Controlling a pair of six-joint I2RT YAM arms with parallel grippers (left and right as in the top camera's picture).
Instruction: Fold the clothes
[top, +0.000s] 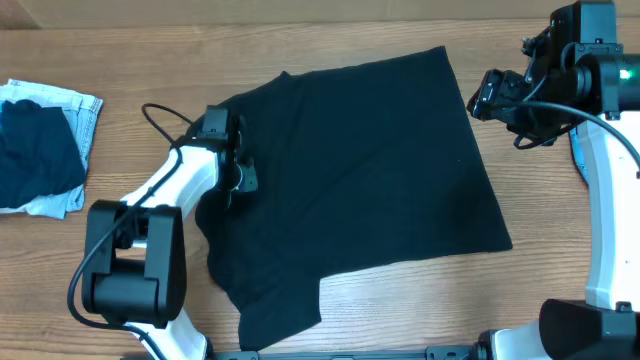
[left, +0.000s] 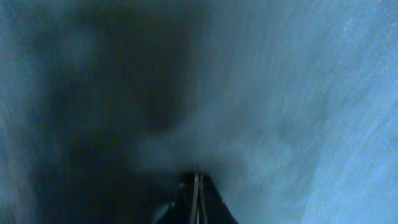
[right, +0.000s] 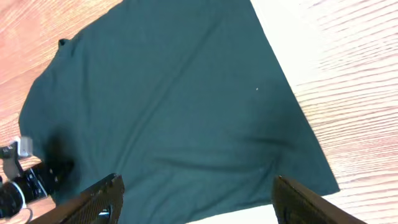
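- Nearest edge: the clothes (top: 370, 170) lie spread flat on the worktop (top: 420, 310). One flap reaches toward the robot's base at the lower left. The cloth looks smooth, with a few shallow creases.
- Left hand (top: 236, 176): down on the garment's left edge, fingers pressed together. The left wrist view is blurred and filled with dark fabric, so I cannot tell whether a fold is actually caught.
- Off to the left, well apart: a small pile of blue denim (top: 40, 150), not part of this job.
- Far right corner: right hand (top: 478, 100) spread wide, hovering just beside the garment's upper right corner, holding nothing.
- Judgement: the step in hand is pulling the left edge outward to straighten the cloth.
- To do it well:
  - Confirm the pinch with a slight lift before travelling.
  - Lift just enough to clear the cloth beneath.
  - Pull the edge straight outward so it lies parallel to the opposite side.
  - Let the right hand steady its corner against dragging.
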